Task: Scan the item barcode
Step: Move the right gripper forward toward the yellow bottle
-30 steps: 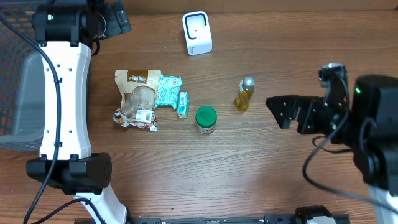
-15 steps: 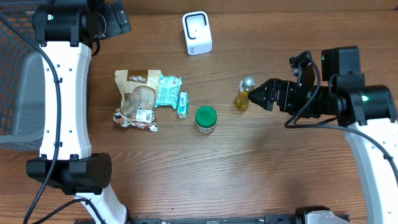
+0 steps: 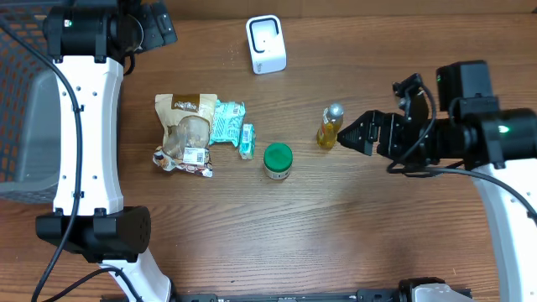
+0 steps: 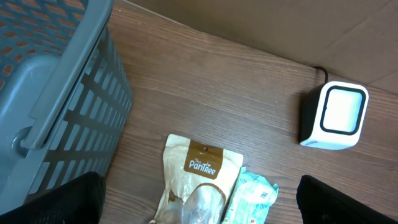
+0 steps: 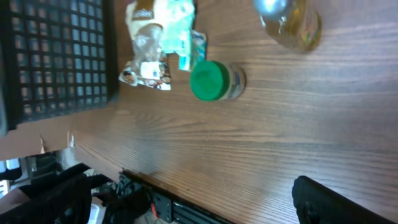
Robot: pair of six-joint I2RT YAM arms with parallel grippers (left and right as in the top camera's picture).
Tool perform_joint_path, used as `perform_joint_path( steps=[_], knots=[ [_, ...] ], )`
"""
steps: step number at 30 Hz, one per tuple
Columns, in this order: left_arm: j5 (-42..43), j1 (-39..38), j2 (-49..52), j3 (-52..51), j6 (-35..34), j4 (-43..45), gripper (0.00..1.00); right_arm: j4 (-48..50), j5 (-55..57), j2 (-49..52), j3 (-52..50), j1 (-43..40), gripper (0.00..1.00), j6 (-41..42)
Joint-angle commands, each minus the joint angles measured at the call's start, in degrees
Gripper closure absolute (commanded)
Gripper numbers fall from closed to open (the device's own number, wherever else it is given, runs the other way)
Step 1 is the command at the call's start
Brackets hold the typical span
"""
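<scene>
Over the last second the right gripper (image 3: 357, 136) had swung in from the right side of the table (image 3: 336, 235) to sit just beside the small bottle (image 3: 330, 127), its tips pointing at the bottle but apart from it. Half a second ago it was a touch closer. Its jaws stood released, holding nothing. The left gripper (image 3: 159, 29) had not moved from the far left corner near the basket (image 3: 25, 101); its wrist view showed its dark fingers (image 4: 62, 199) spread wide and empty.

The bottle was clear with yellow liquid and a rounded silver cap, standing on wood-grain tabletop. The scanner (image 3: 266, 44), a white rounded box with a glossy pale window and dark sides, stood at the far edge, well apart from the bottle. Left of the bottle stood a round jar (image 3: 278, 160) with a smooth green lid. Further left lay a crinkled brown-topped pouch (image 3: 185, 132) and a soft teal packet (image 3: 226, 122), touching each other. The basket was grey plastic lattice.
</scene>
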Motion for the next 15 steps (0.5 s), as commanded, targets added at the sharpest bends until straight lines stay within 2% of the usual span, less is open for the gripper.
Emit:
perform_joint_path(
  steps=[1, 15],
  knots=[
    [-0.2, -0.1, -0.3, 1.1, -0.2, 0.0, 0.01, -1.0, 1.1, -1.3, 3.6, -0.1, 0.00, 0.0],
    [-0.2, -0.1, -0.3, 1.1, -0.2, 0.0, 0.01, -1.2, 4.1, -1.4, 3.6, -0.1, 0.00, 0.0]
  ],
)
